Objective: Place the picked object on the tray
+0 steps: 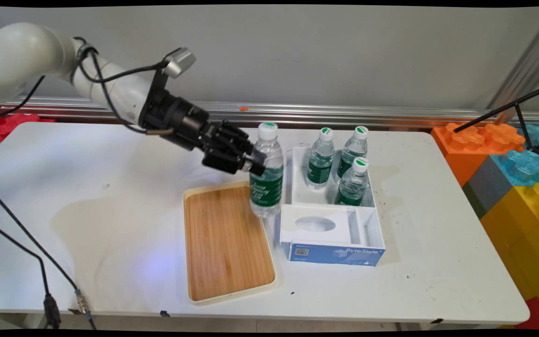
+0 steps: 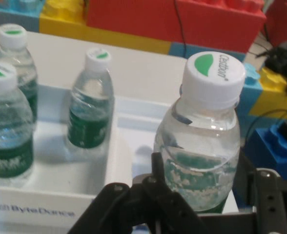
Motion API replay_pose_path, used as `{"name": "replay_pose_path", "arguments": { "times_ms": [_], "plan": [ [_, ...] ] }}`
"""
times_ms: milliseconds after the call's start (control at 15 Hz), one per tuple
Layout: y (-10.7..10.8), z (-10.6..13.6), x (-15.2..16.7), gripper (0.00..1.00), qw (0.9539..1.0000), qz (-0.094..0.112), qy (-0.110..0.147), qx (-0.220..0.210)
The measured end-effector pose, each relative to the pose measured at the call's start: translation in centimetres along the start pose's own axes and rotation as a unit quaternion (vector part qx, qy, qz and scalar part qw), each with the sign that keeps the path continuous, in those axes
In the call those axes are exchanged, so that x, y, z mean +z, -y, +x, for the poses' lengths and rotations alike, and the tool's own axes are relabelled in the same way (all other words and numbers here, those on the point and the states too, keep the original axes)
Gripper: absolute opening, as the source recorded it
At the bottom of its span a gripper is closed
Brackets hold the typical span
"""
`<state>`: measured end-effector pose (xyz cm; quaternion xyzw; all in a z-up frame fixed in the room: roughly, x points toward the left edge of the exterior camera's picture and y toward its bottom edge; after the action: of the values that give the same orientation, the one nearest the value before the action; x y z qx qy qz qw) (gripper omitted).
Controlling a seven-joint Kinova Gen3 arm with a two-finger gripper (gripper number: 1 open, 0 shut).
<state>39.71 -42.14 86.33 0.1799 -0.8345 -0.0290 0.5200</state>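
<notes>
The gripper (image 1: 255, 164) has its fingers closed on a water bottle (image 1: 266, 171), held upright above the wooden tray's (image 1: 225, 243) far right corner; keep it vertical and the squeeze steady.

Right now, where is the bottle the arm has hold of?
In the main view the held bottle sits mid-table in the gripper, over the wooden tray's far right corner, just left of the white box.
</notes>
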Motion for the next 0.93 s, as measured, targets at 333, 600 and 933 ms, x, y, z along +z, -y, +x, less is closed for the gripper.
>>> {"name": "replay_pose_path", "arguments": {
  "times_ms": [333,600,933],
  "plan": [
    [-1.2,-2.2,-0.2,0.00,0.9990,-0.018,0.019,0.035],
    [-1.8,-3.3,0.2,0.00,0.9977,-0.028,0.026,0.056],
    [-2.3,-4.7,1.3,0.00,0.9960,-0.038,0.034,0.074]
  ]
}}
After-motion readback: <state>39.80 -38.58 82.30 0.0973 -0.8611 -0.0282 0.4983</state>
